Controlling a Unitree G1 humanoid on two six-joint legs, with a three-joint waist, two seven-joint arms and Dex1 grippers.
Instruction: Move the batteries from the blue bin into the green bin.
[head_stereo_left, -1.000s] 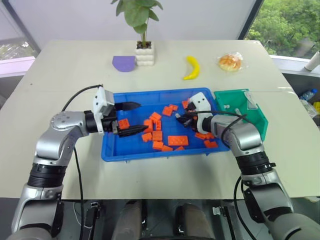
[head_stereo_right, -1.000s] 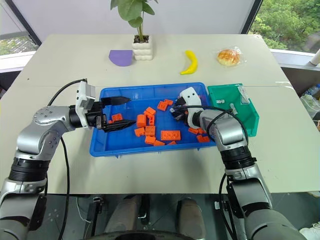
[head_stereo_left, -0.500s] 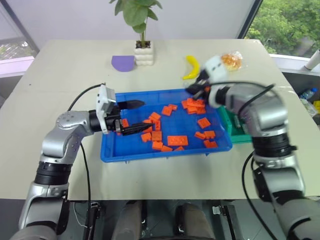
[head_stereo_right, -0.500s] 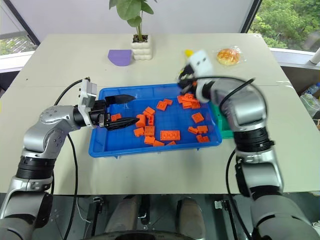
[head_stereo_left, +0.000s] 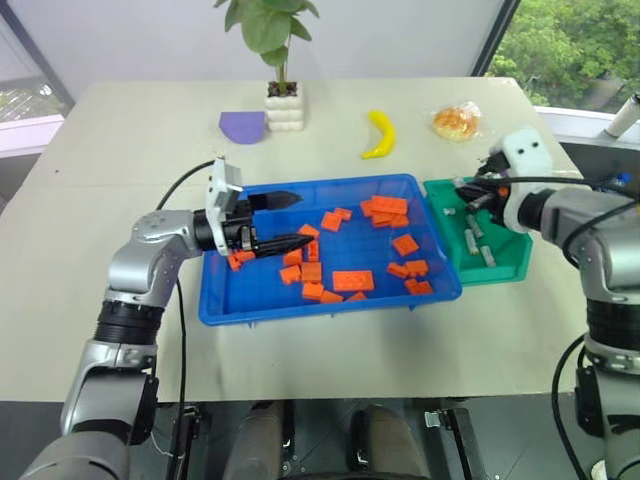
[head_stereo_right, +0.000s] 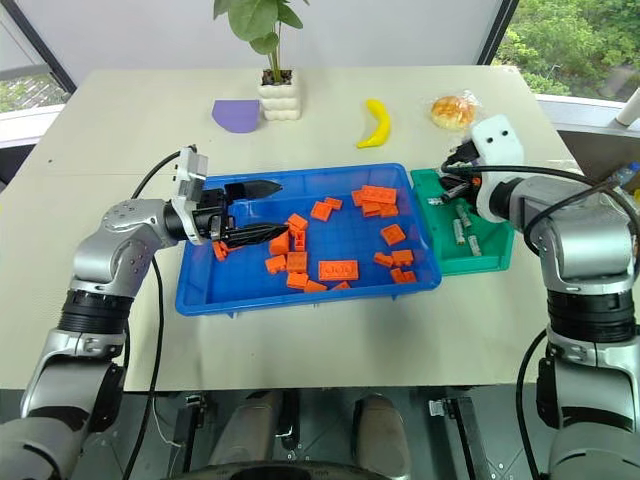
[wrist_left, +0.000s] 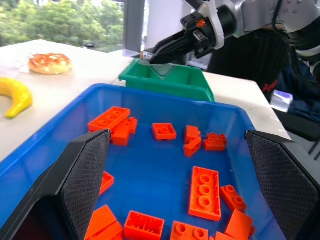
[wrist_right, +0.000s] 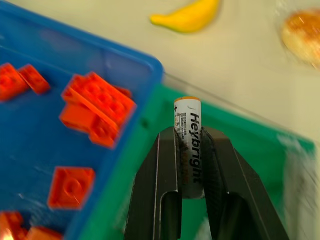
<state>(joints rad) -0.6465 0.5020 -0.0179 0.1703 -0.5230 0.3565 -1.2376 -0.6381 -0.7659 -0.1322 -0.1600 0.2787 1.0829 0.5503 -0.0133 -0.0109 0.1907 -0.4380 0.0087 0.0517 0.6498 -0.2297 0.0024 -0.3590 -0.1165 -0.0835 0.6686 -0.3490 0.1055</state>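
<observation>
The blue bin lies in the middle of the table with many orange bricks in it. Against its right side sits the green bin, where several batteries lie on the floor. My right gripper hovers over the green bin's far-left corner, shut on a battery that stands upright between its fingers. My left gripper is open, pointing level across the blue bin's left end just above the bricks, with nothing between its fingers.
At the back of the table are a potted plant, a purple piece, a banana and a wrapped bun. Bare tabletop surrounds both bins.
My right gripper has risen out of the blue bin and swung right, over the green bin, carrying the battery. The left gripper has hardly moved and stays open.
</observation>
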